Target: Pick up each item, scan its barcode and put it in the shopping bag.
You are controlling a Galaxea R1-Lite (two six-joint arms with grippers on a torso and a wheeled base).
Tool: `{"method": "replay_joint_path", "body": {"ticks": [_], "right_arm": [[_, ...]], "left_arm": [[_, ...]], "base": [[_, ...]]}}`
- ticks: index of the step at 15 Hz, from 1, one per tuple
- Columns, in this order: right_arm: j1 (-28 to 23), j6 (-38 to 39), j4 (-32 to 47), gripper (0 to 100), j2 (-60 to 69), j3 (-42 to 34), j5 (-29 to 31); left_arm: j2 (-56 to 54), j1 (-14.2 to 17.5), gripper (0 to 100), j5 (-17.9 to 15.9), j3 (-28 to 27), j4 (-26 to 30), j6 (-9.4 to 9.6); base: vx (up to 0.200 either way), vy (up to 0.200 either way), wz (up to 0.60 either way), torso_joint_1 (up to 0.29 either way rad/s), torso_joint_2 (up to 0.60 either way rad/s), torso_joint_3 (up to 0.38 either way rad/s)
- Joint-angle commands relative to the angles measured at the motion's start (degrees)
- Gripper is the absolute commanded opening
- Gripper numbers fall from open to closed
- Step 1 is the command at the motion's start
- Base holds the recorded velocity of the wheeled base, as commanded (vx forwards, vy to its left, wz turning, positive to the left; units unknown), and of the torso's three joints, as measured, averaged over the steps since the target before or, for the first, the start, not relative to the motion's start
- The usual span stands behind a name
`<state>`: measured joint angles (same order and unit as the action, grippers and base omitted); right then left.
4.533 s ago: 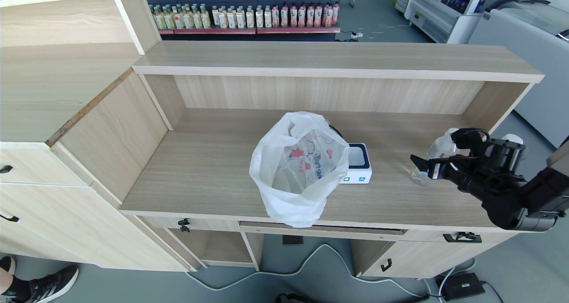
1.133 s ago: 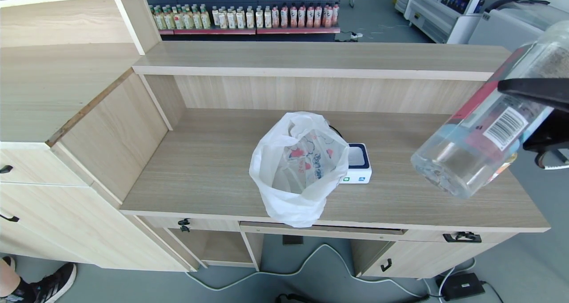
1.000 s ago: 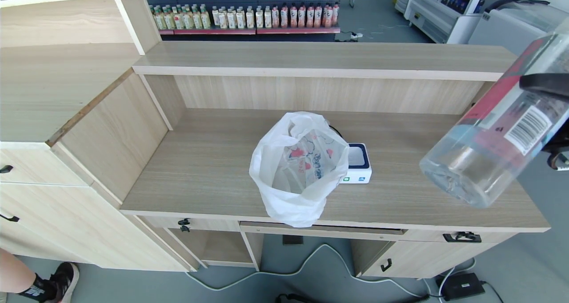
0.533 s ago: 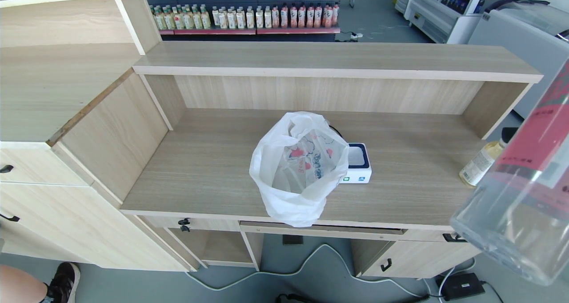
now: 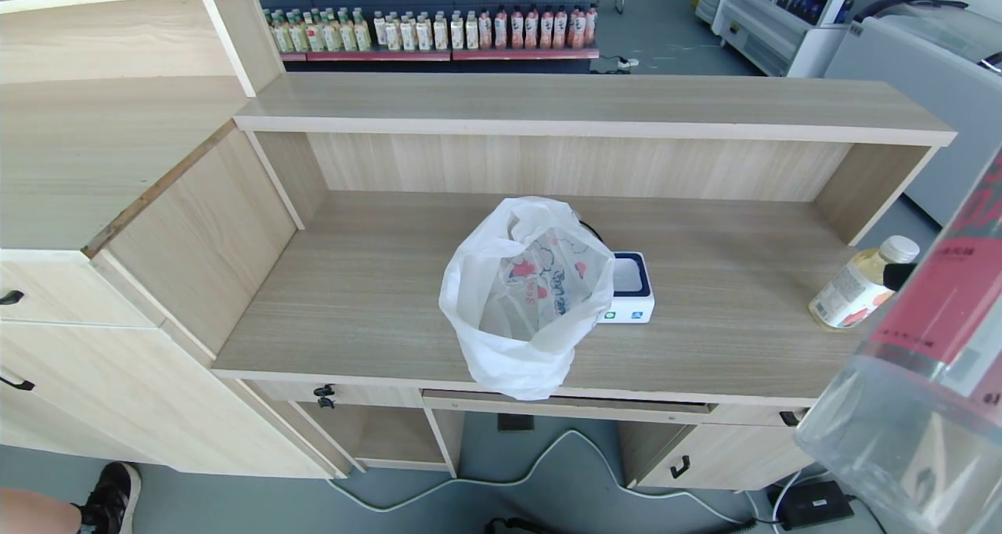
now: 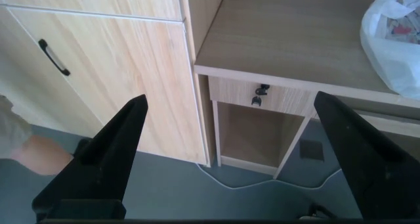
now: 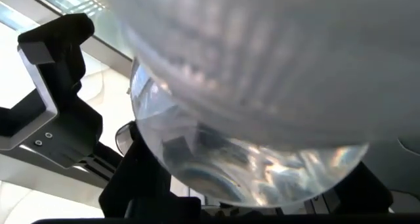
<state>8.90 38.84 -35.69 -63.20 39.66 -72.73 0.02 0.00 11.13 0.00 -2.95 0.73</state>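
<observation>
Clear bottle held aloft, tilted, in right end effector.

The bench is pale wood-grain board, matt and smooth. The bag is thin white plastic, crinkled, half see-through and faintly shiny. The clear bottle is glossy transparent plastic with a smooth red label. The scanner is smooth white plastic with a dark top.

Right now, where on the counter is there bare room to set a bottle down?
Free: the wide stretch of counter between its left side wall and the shopping bag, and the stretch between the scanner and the small yellow bottle. Crowded: the middle, where the scanner sits tight beside the bag.
</observation>
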Motion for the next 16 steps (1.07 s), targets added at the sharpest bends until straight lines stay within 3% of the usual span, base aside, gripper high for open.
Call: {"method": "replay_joint_path", "body": {"ticks": [1,14,16], "right_arm": [[0.15,-3.68,0.01,0,-0.88,-1.78,-0.13],[-0.29,-5.18,0.27,0,-2.02,-2.21,0.22],[-3.10,-8.34,0.27,0,-3.16,-2.39,0.48]], "left_arm": [[-0.02,0.00,100,0.03,0.00,-0.04,0.06],[-0.02,0.00,100,0.03,0.00,-0.04,-0.03],[-0.02,0.00,100,0.03,0.00,-0.04,0.06]], "base": [[0.000,0.000,0.00,0.000,0.00,0.000],[0.000,0.000,0.00,0.000,0.00,0.000],[0.000,0.000,0.00,0.000,0.00,0.000]]}}
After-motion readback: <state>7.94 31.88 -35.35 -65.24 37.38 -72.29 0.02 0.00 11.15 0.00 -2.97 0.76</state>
